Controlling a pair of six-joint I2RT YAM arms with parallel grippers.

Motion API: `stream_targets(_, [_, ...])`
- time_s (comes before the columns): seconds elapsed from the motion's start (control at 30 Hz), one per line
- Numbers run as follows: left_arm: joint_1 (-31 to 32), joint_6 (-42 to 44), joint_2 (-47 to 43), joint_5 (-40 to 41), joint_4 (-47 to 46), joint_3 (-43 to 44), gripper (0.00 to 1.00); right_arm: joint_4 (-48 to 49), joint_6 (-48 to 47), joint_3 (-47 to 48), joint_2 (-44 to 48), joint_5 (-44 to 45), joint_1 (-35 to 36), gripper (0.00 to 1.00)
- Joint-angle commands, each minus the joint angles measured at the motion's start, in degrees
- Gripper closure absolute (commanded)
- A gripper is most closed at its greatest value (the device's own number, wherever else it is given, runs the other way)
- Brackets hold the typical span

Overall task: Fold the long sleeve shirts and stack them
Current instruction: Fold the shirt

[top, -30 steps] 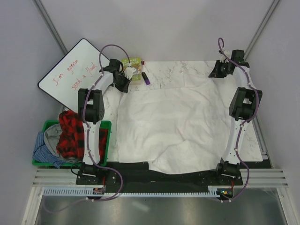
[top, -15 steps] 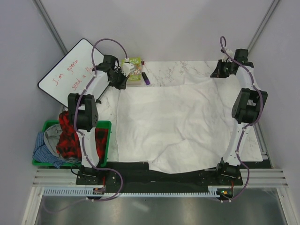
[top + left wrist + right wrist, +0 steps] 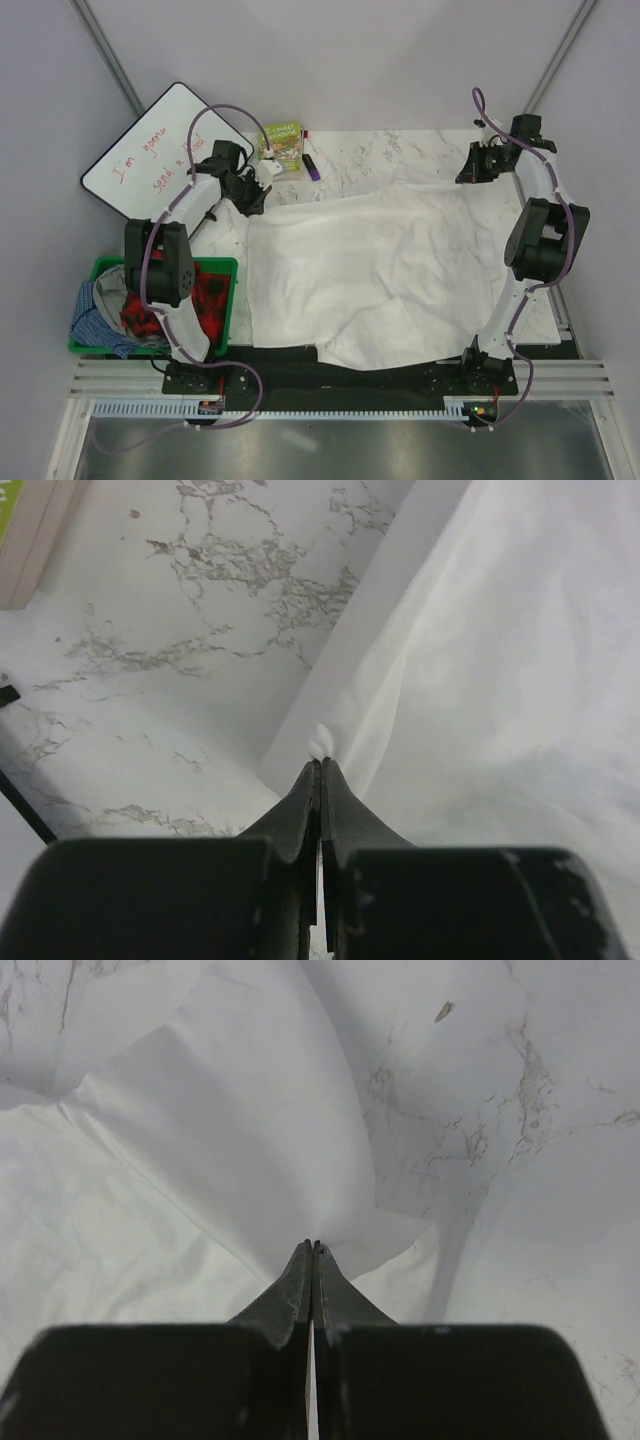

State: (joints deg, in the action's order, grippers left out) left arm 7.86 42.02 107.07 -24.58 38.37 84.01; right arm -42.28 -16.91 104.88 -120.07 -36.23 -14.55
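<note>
From above, the white shirt lies spread between left pincer and right pincer, probably stretched flat for folding. Left wrist: jaws clamped on a cloth corner, marbled tabletop to their left. Right wrist: jaws likewise pinch the shirt's edge, bare marble rightward.

Red handwriting on tilted whiteboard, "I'm gonna" above "send a", final word partly hidden, title on green book too small to read

Book, marker near left tool
</note>
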Motion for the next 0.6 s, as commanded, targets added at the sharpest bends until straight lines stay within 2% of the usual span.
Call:
stream_targets(0.0, [-0.12, 3.42, -6.43, -2.40, -3.30, -3.93, 0.98, -3.33, -5.76, -4.23, 6.59, -1.57, -0.48, 1.00])
stream_targets(0.2, [0.14, 4.74, -10.29, -2.49, -3.48, -7.80, 0.98, -5.26, -9.36, -10.12, 11.08, -0.25, -1.10, 1.00])
stream_targets(0.57, [1.72, 9.13, -15.04, -0.91, -3.56, -17.03, 0.96, -10.10, -15.61, -15.83, 13.55, 1.42, -2.50, 1.00])
